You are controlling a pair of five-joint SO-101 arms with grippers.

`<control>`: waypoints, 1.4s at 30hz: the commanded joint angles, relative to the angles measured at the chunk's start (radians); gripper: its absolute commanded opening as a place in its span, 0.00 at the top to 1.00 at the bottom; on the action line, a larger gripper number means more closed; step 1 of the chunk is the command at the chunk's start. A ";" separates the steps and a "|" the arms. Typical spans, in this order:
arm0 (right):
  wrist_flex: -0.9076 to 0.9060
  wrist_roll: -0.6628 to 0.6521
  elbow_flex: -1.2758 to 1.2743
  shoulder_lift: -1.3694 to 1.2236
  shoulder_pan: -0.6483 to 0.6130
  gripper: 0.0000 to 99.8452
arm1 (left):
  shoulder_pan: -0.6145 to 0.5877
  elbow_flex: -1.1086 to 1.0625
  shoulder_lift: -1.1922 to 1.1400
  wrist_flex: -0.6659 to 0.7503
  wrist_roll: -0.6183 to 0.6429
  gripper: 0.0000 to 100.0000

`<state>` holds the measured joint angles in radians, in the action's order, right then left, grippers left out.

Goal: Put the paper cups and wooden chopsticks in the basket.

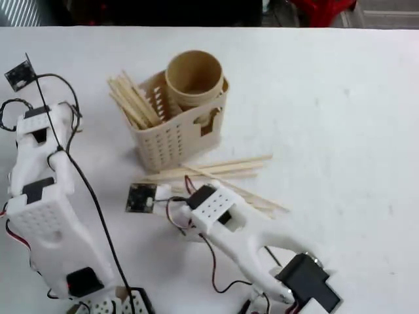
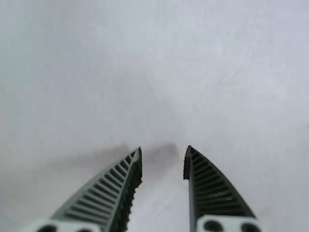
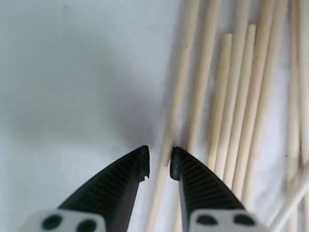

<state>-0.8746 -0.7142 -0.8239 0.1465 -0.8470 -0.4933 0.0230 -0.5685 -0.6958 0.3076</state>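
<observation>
Standing at upper centre of the high view, the basket (image 1: 173, 140) is upright on the white table (image 1: 340, 98). The paper cups (image 1: 194, 78) sit nested inside it, mouth up, towards its right half. A bundle of chopsticks (image 1: 134, 101) leans out of its left half, tips fanning to the upper left.

The loose chopsticks (image 1: 216, 169) lie flat on the table just below the basket, spread in a shallow fan that runs to the right of the frame.

The right arm (image 1: 236, 229) comes in from the lower right, its wrist end over the near side of that fan. The right tool (image 3: 160, 157) is down at table level with its fingers a narrow gap apart. One stick (image 3: 181, 82) runs through that gap, and more sticks (image 3: 241, 96) lie alongside. The stick looks straddled rather than pinched, though contact is hard to judge from this angle.

The left arm (image 1: 42, 190) lies along the left edge, well apart from the basket. The left tool (image 2: 162, 154) has its fingers apart, holding nothing, over bare table (image 2: 154, 58).
</observation>
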 commanded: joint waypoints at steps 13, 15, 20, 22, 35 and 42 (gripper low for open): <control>-0.101 0.051 0.032 0.254 -0.004 0.98 | 0.027 0.054 0.008 0.003 0.003 0.84; -0.145 0.052 0.032 0.377 -0.005 0.98 | 0.027 0.054 0.008 0.003 0.003 0.84; -0.223 0.127 0.109 0.717 -0.008 0.98 | 0.027 0.055 0.008 0.003 0.003 0.84; -0.239 0.186 0.209 0.811 -0.007 0.98 | 0.027 0.055 0.008 0.003 0.003 0.84; 0.466 0.361 0.690 0.467 -0.004 0.98 | 0.027 0.054 0.008 0.003 0.003 0.84; 0.552 0.361 0.786 0.222 0.024 0.98 | 0.027 0.054 0.008 0.003 0.003 0.84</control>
<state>-0.3805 -0.3613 -0.1059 0.4150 -0.8439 -0.4933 0.0230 -0.5685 -0.6958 0.3076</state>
